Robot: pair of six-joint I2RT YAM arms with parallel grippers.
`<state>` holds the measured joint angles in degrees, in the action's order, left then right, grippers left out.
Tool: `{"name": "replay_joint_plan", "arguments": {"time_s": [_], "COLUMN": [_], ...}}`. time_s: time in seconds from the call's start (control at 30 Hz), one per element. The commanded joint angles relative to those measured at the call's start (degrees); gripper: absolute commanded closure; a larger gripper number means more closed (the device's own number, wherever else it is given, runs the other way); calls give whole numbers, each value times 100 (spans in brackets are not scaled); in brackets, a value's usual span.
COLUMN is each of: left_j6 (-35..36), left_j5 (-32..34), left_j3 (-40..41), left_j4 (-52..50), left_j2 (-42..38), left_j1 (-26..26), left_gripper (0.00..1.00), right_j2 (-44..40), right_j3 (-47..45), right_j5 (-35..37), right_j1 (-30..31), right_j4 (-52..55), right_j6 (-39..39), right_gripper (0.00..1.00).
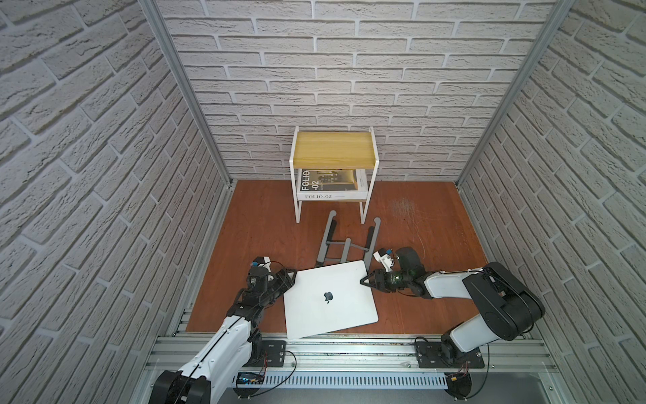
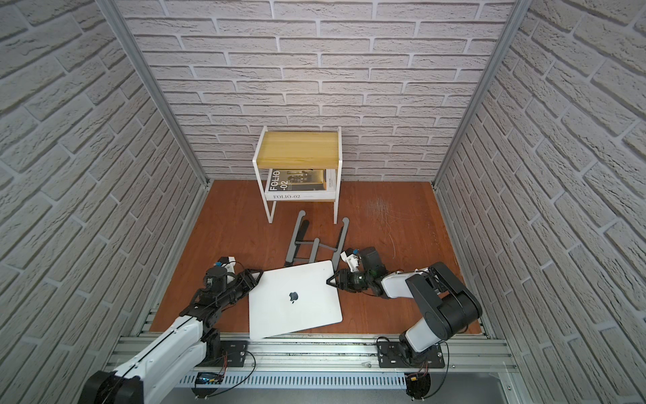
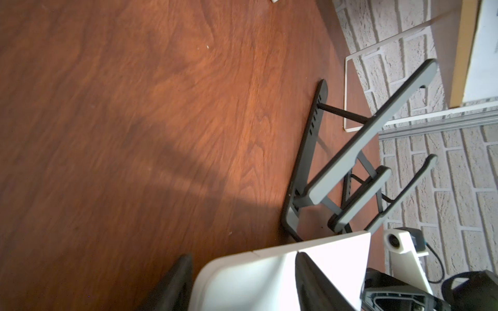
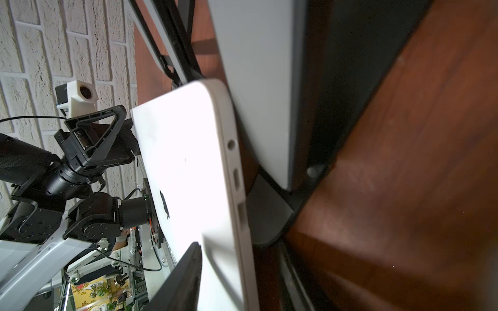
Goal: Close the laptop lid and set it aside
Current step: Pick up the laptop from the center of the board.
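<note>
The closed laptop, a smooth silver-white shell with the apple logo up, is at 6 o'clock of the reddish wood table, long axis roughly 9-to-3, skewed counterclockwise. The left gripper reaches in low, clamped on its 10 o'clock corner; the right gripper pinches its 2 o'clock edge beside the grey folding stand

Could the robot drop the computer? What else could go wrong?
It could slip: the left pincer and right pincer pinch the laptop only by its thin side edges. Its far corner sits close to the grey stand and might bump it. Its near corner hangs over the metal rail and could catch.
</note>
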<state>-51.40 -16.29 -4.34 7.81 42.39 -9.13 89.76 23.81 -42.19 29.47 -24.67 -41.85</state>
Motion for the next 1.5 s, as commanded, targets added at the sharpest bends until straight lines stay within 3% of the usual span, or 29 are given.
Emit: {"name": "replay_joint_plan", "arguments": {"time_s": [0.0, 0.37, 0.53, 0.7, 0.93, 1.13, 1.33, 1.47], "left_j6": [-28, -31, -20, -11, 253, 401, 586, 598], "left_j5": [70, 242, 291, 333, 438, 265, 87, -56], "left_j3": [182, 231, 218, 182, -276, -855, -1337, -1418], "left_j4": [-40, -184, -205, -305, -622, -258, -163, -101], "left_j2": [-332, -635, -678, -817, -1044, -440, -126, -126], "left_j1": [-45, -177, -194, -189, -187, -63, 61, 433], "left_gripper": [38, 39, 38, 38, 36, 35, 32, 31], "right_j2": [38, -384, -588, -779, -1152, -1636, -1781, -1821], "right_j3": [168, 210, 188, 224, 440, 1099, 1523, 1713], "right_j5": [-183, -254, -193, -63, 19, 18, -233, -506], "right_j1": [219, 507, 562, 564, 559, 493, 61, -157], "right_j4": [-559, -727, -854, -766, -272, 561, 853, 795], "right_j6": [-380, -835, -1084, -1184, -1078, -809, -734, -749], "right_gripper": [52, 63, 84, 97, 97, 97, 97, 97]}}
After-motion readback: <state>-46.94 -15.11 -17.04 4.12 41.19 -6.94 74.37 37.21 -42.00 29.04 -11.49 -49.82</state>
